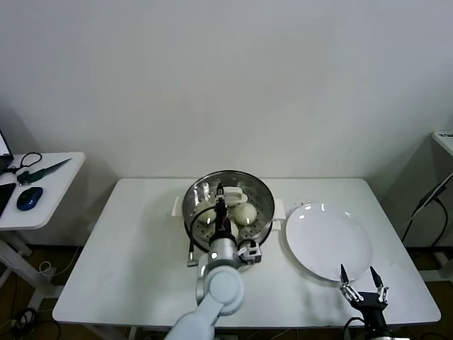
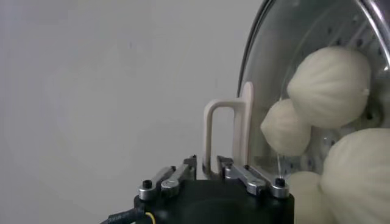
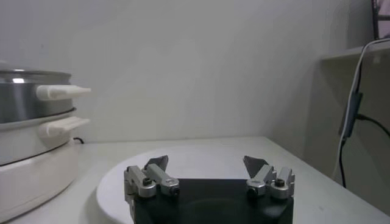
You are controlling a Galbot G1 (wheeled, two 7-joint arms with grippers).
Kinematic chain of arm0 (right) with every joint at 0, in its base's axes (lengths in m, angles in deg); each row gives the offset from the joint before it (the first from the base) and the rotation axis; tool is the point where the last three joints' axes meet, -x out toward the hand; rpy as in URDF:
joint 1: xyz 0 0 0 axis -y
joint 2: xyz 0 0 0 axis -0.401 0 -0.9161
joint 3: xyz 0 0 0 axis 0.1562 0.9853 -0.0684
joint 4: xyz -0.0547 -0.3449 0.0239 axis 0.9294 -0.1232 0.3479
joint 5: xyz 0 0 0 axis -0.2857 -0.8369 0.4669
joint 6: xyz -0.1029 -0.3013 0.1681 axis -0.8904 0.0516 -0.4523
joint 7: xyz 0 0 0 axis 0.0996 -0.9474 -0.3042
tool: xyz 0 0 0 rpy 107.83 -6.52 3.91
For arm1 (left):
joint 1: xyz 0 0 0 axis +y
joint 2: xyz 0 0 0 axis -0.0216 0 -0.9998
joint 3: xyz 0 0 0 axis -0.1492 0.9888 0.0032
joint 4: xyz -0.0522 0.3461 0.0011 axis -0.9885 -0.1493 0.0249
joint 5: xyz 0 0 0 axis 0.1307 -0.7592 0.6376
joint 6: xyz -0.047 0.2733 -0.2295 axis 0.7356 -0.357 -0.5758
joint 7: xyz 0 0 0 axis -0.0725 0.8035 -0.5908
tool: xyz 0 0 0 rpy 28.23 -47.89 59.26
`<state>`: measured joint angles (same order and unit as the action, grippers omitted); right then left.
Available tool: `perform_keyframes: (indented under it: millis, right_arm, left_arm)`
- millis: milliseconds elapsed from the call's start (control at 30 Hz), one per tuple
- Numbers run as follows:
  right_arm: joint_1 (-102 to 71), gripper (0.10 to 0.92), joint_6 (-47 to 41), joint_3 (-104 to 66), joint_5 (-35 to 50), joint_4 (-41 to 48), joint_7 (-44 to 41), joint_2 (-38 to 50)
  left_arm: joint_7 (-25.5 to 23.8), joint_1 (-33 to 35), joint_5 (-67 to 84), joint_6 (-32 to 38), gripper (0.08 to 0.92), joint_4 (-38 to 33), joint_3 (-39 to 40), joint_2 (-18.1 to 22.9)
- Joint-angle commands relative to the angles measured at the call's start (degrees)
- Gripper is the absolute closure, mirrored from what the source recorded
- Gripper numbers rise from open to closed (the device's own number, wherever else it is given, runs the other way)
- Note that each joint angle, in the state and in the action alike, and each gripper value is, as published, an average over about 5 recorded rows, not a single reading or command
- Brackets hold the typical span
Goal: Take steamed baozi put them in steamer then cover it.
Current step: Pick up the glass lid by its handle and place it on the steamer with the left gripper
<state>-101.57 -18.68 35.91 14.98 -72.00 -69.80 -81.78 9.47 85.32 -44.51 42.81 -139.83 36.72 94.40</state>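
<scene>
The glass cover [image 1: 228, 201] sits on the steel steamer [image 1: 263, 225], which stands on its cream-white base near the back middle of the white counter [image 1: 134, 248]. Through the glass in the left wrist view, 4 baozi [image 2: 329, 85] lie inside on the perforated floor.

The left pincer [image 2: 207, 168] hangs right over the cover's cream-white bar handle [image 2: 228, 137]; its fingers [image 2: 234, 171] stand a little apart on either side of the handle, and whether they press on it cannot be told.

The right pincer [image 1: 362, 282] rests low at the counter's front right, just beside the near edge of the flat white plate [image 1: 329, 241], its fingers spread wide with nothing between them. The plate lies just right of the steamer.
</scene>
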Motion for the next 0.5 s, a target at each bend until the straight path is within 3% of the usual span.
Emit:
perform_keyframes:
  millis: [33,167,300,500]
  right_arm:
    - [0.2,0.203,-0.4,0.0,0.1,-0.2,0.3,0.0]
    - [0.2,0.203,-0.5,0.0,-0.2,-0.6,0.6,0.2]
    - [0.4,0.203,-0.8,0.1,-0.5,-1.3,0.7,0.1]
    - [1.1,0.203,-0.6,0.4,-2.4,-1.6,0.5,-0.7]
  left_arm:
    - [1.2,0.6,11.2,-1.6,0.667,-5.2,1.2,-2.3]
    - [2.7,2.0,20.7,-2.6,0.546,-12.7,2.2,-4.8]
    - [7.1,4.4,34.9,-1.1,0.433,-18.9,1.2,-7.3]
    - [16.0,11.3,61.7,10.9,0.26,-24.7,-8.6,-9.5]
